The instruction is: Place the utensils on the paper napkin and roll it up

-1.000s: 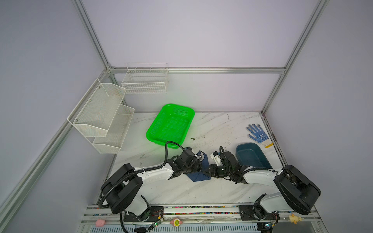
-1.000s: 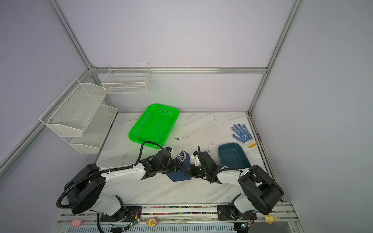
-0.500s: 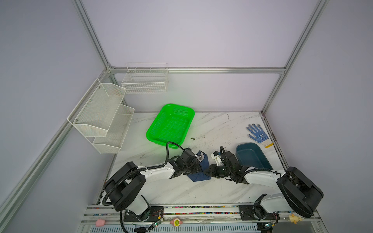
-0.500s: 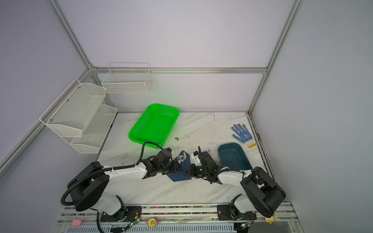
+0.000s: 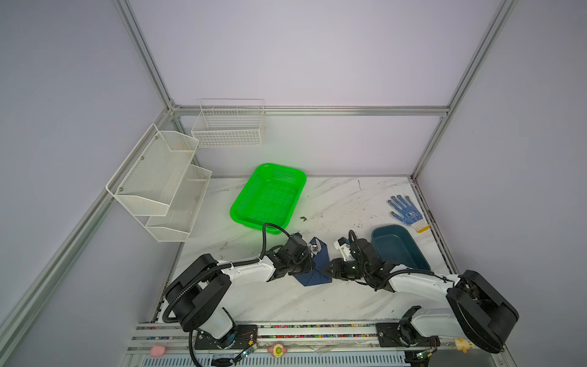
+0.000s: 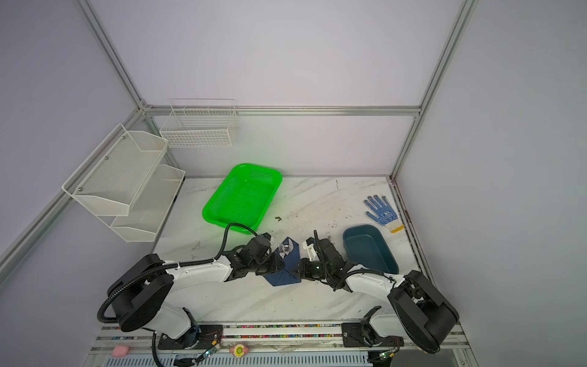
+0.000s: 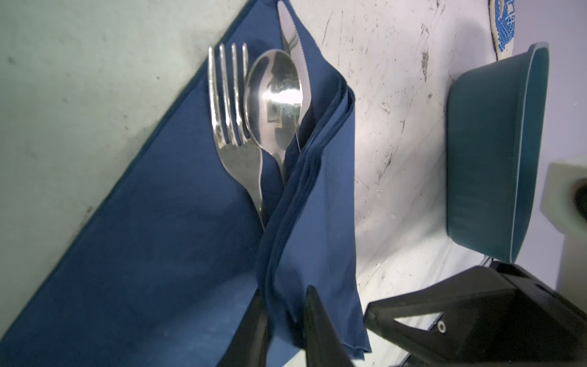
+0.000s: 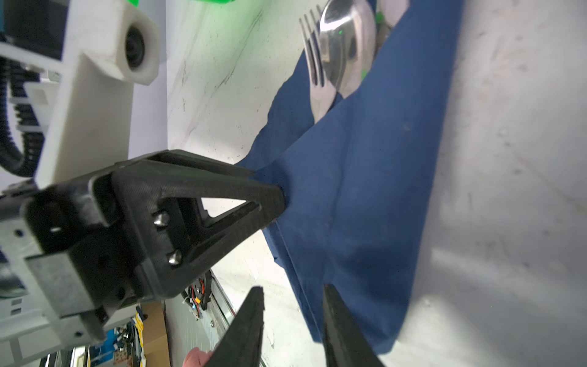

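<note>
Three shiny silver utensils [image 7: 273, 95] sit on the navy paper napkin [image 7: 158, 238]; my left gripper [image 7: 286, 297] is closing on its fold, right gripper [image 8: 293, 288] open; I'd roll next.

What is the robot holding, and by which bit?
Nothing yet; the left pincer is closing on the paper napkin's folded-over flap. The right pincer grips no corner.
</note>
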